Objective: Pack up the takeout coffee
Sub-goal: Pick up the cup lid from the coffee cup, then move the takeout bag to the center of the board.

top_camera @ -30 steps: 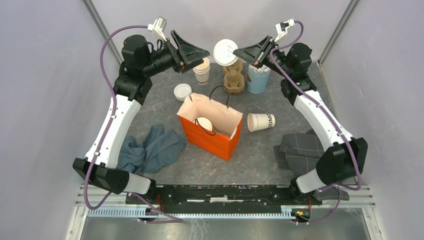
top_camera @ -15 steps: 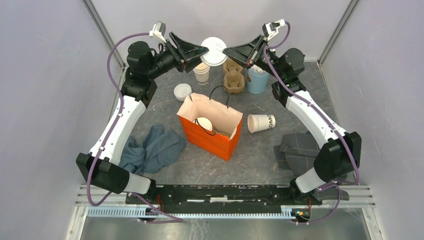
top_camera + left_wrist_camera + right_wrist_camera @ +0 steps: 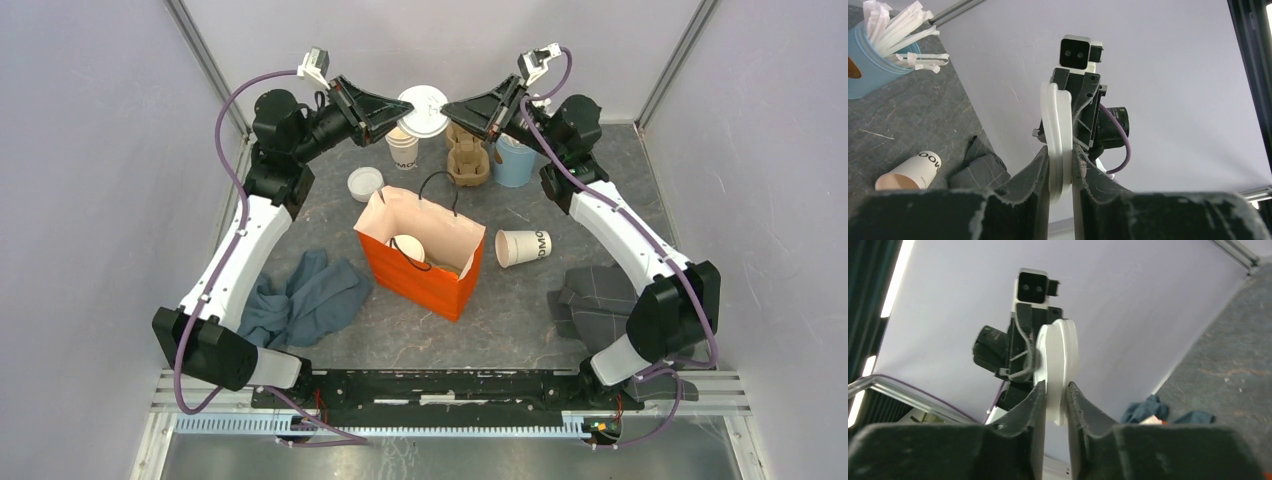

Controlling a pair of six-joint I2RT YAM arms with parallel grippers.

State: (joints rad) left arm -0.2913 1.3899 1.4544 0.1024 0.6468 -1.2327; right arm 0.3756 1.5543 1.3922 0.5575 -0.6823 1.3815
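Observation:
A round white lid (image 3: 422, 108) hangs in the air at the back of the table, above the stack of lidless cream cups (image 3: 403, 148). My left gripper (image 3: 405, 103) is shut on its left edge; both fingers press the lid (image 3: 1057, 115) in the left wrist view. My right gripper (image 3: 447, 107) straddles the opposite edge. Its jaws stand slightly open around the lid (image 3: 1058, 350), with a thin gap at one finger. One lidded takeout coffee (image 3: 407, 247) sits inside the orange paper bag (image 3: 440, 285). A lidless cup (image 3: 520, 245) lies on its side right of the bag.
A brown cardboard cup carrier (image 3: 467, 160) and a blue cup of wrapped straws (image 3: 515, 162) stand at the back. Loose white lids (image 3: 365, 183) sit left of the bag. A blue cloth (image 3: 305, 300) lies front left, a grey cloth (image 3: 600, 295) front right.
The right arm carried the lid left and up to the left gripper. The left jaws closed onto it. The right jaws loosened a little.

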